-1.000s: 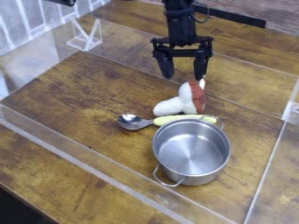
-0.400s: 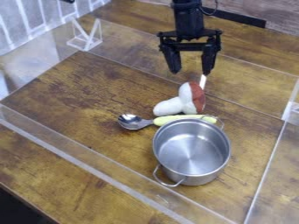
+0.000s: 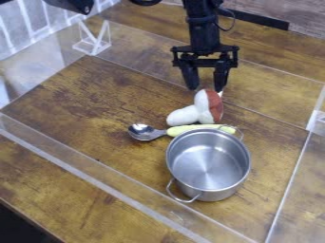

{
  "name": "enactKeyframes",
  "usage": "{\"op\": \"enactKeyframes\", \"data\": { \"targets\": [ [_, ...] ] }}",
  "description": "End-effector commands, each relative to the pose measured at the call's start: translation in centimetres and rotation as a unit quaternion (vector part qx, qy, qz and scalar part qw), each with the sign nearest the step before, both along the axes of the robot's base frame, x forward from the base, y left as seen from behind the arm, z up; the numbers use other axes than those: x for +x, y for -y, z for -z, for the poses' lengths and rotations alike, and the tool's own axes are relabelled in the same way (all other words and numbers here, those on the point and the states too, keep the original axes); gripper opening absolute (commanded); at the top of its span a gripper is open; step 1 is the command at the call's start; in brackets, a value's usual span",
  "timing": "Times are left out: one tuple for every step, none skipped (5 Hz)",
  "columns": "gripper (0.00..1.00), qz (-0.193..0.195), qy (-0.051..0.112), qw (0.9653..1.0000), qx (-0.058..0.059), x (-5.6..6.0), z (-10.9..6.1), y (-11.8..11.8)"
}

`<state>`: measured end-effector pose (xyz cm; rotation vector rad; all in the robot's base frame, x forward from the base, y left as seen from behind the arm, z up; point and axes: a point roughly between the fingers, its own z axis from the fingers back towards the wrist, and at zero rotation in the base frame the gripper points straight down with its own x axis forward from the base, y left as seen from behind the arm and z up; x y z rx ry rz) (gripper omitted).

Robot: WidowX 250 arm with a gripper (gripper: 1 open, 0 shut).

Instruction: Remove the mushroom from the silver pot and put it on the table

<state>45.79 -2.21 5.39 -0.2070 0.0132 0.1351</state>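
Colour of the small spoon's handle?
Pale yellow-green handle; the camera view shows it best.

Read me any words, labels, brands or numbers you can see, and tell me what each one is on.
There is no readable text: none shows on the pot, the spoon, the mushroom, the table or the gripper.

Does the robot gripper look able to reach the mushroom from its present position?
Probably yes: the gripper hangs just beyond the mushroom, and nothing visible stands between them. The silver pot and spoon lie on the mushroom's other side.
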Motion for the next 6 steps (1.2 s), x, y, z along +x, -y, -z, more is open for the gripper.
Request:
{"op": "enactKeyframes", "data": {
  "targets": [
    [0.00,0.010,0.029,0.9995,0.003,0.1,-2.4,0.6],
    [0.00,0.012,0.047,0.9988,-0.002,0.1,-5.2,0.7],
    [0.00,0.012,0.067,0.9977,-0.010,0.3,-8.0,0.9],
    [0.00,0.021,0.086,0.9960,-0.014,0.0,-11.3,1.0],
    [0.00,0.031,0.085,0.9959,-0.009,-0.1,-11.6,1.4],
    [1.00,0.035,0.081,0.9960,-0.007,-0.2,-11.3,1.6]
  ]
}}
